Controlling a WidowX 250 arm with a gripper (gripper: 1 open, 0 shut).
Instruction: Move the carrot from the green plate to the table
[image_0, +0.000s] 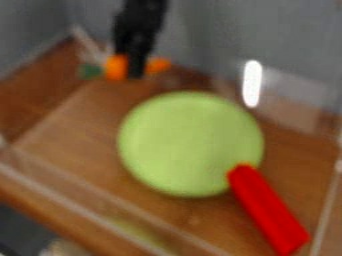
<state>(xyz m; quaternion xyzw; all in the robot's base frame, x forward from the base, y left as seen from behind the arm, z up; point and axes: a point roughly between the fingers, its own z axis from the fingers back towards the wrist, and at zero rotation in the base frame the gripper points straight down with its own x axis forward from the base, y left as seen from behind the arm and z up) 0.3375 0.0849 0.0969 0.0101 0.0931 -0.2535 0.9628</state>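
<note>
The gripper (136, 66) had its dark fingers across the middle of the carrot (118, 67), with orange showing on both sides of them. The fingers stood partly apart, by about the thickness of the carrot, and had hold of it. The carrot lay crosswise in that grip, its green top toward the left of the view and its orange tip toward the right. It was off the green plate (191, 145) and showed beyond the plate's far rim, over toward the far left corner of the table (60, 120). The whole view was blurred, and the carrot was probably held in the air rather than resting on the wood. The black arm (144, 18) came down to it from the top of the view. The plate sat around the middle of the table, with nothing on its broad pale green face. A red block (270, 210) ran slantwise from the plate's right side toward the near right part of the table, its far end overlapping the plate's rim in the view; whether the two touched could not be told. A bright white glare (251, 83) showed near the table's far edge, beyond the plate.
</note>
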